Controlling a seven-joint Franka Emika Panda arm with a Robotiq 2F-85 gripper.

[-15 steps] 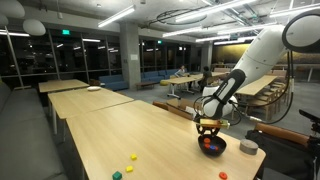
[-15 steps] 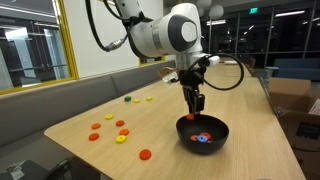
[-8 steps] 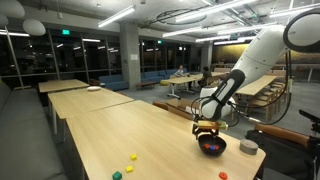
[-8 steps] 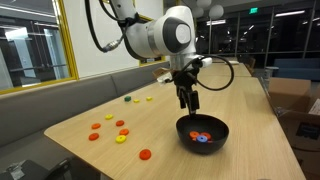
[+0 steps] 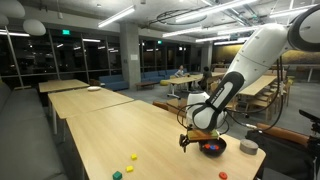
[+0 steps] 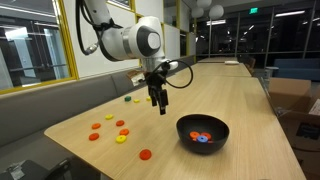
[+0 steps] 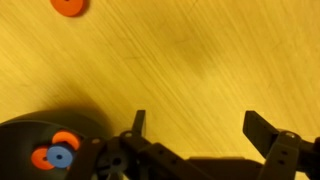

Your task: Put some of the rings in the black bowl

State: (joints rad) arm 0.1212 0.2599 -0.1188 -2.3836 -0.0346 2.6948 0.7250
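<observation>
Tiny bright plastic rings (image 6: 120, 138): few inside round glossy black bowl (image 6: 215, 124), others spread on pale wooden surface (image 6: 245, 100). End effector (image 6: 160, 106) wide, empty, hangs over bare wood near bowl.

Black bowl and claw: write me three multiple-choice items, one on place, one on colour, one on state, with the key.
1. Where is the claw relative to the black bowl?
A. Inside it
B. Off to one side, above bare table
C. Resting on its rim

2. What colours are the rings lying in the bowl?
A. Green and yellow
B. White only
C. Orange-red and blue

3. How is the claw?
A. Open, empty
B. Shut on a ring
C. Shut on the bowl's rim

Key: 1 B, an exterior view shows it clear of the bowl; 2 C, the wrist view shows those colours inside; 3 A, the wrist view shows its fingers apart with nothing between.
</observation>
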